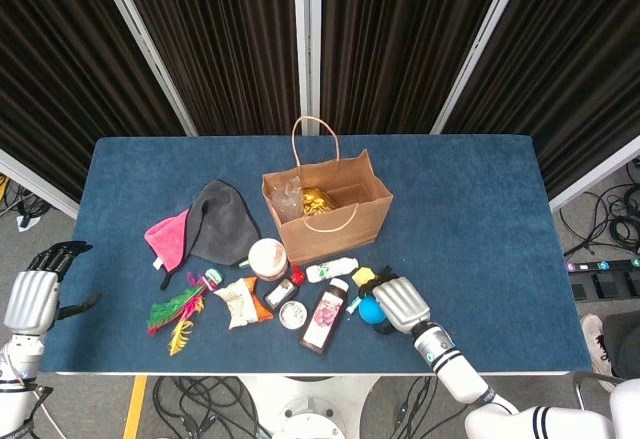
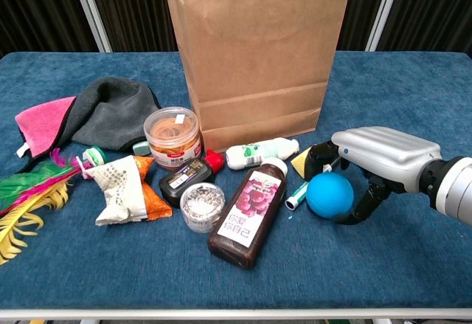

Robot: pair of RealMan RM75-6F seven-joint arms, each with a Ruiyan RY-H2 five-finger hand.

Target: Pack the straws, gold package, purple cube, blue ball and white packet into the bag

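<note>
A: Ball (image 2: 330, 193) location?

B: On the surface, under the right hand (image 2: 366, 167), fingers curled around both sides; looks grasped, not lifted.

A: Bag (image 2: 254, 51)?

B: Upright, up and left of that hand, mouth open on top. Bottle (image 2: 247, 215) and tube (image 2: 262, 152) crowd the left; open room to the right.

A: Left hand (image 1: 32, 294)?

B: Off the surface's left edge, holding nothing, far off.

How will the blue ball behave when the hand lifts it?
The blue ball is round and smooth, so it would probably roll or slip if gripped loosely. The right hand arches over it; fingers curling beneath should probably cradle it.
</note>
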